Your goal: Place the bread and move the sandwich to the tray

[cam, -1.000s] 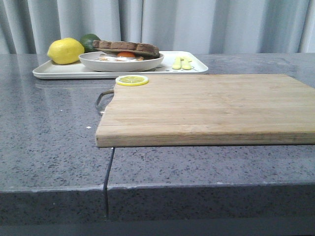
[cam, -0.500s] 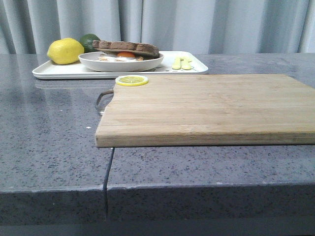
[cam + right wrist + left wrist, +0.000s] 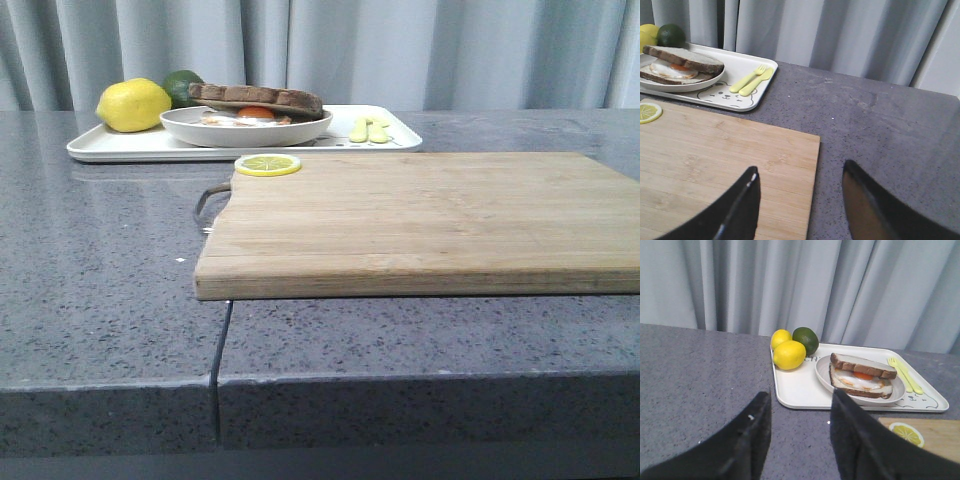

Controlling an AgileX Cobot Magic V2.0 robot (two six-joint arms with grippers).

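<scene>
front view: sandwich [image 3: 256, 106] sits plated on the tray [image 3: 110, 146]; both arms' fingers [image 3: 752, 440] [image 3: 740, 205] spread, empty.

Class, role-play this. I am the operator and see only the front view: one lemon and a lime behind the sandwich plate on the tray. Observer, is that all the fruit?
Observer: No. The left wrist view shows a second lemon behind the front lemon, next to the lime.
Operator: I see no grippers. What state are they in?
Observer: The left gripper and right gripper are both open and hold nothing.
Operator: What are the pale yellow things on the tray?
Observer: A fork and a second utensil, lying beside a printed bear drawing.
</scene>
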